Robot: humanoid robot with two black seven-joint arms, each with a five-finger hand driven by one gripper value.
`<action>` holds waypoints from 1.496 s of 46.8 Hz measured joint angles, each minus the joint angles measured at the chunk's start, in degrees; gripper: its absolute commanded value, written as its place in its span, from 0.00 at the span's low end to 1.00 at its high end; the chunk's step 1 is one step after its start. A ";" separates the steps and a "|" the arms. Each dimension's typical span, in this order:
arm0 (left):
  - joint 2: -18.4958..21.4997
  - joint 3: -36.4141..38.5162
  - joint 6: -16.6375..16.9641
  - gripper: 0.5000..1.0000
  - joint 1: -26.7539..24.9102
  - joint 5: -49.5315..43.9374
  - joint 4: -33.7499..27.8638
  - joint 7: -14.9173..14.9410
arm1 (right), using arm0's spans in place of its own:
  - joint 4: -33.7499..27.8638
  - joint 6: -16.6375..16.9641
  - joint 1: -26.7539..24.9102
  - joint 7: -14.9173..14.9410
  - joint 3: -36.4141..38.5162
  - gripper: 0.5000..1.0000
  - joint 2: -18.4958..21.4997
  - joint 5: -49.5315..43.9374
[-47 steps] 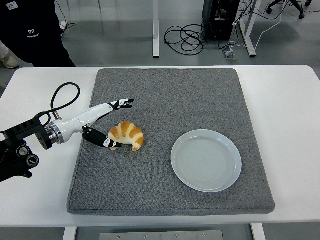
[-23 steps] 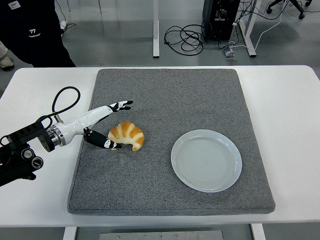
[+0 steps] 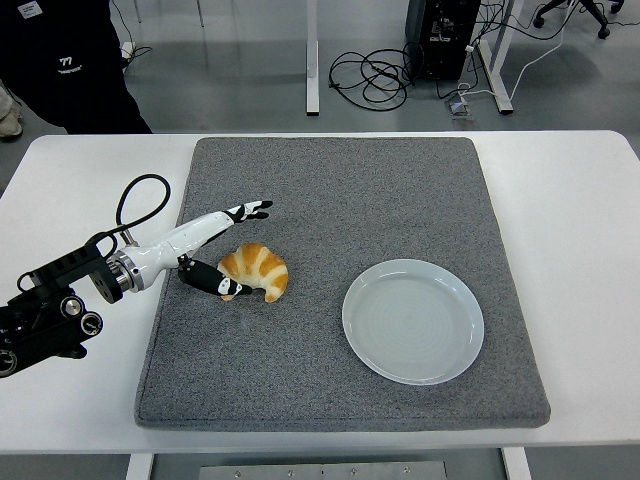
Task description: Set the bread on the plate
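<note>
I am reaching my left hand [image 3: 222,247] in over the grey mat [image 3: 340,400] on the white table [image 3: 570,230], spread wide and holding nothing, thumb touching the bread [image 3: 255,271] at its 7 o'clock side, fingers hovering past its 11 o'clock. I am judging this the approach to the grasp. The plate [image 3: 413,320] is lying empty at 3 o'clock from the bread, well apart. Next, I need closing fingers and a lift.

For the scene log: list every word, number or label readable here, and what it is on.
"77": white print on the person's dark clothing; the smaller line beneath is too blurred to read.
White tag at the top left: print too small to read.
Nothing readable on the bread, plate or left hand.
</note>
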 measured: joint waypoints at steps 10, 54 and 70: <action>-2.36 0.09 0.00 0.91 -0.02 0.01 2.77 -0.09 | 0.00 -0.01 0.00 0.00 0.00 1.00 0.00 -0.04; -3.34 0.43 -0.06 0.00 -0.66 0.28 3.55 -1.01 | 0.00 0.01 0.00 0.00 0.00 1.00 0.00 0.00; -2.37 0.34 -0.10 0.00 -1.84 -0.47 3.32 -0.95 | 0.00 0.01 -0.01 0.00 0.00 1.00 0.00 0.00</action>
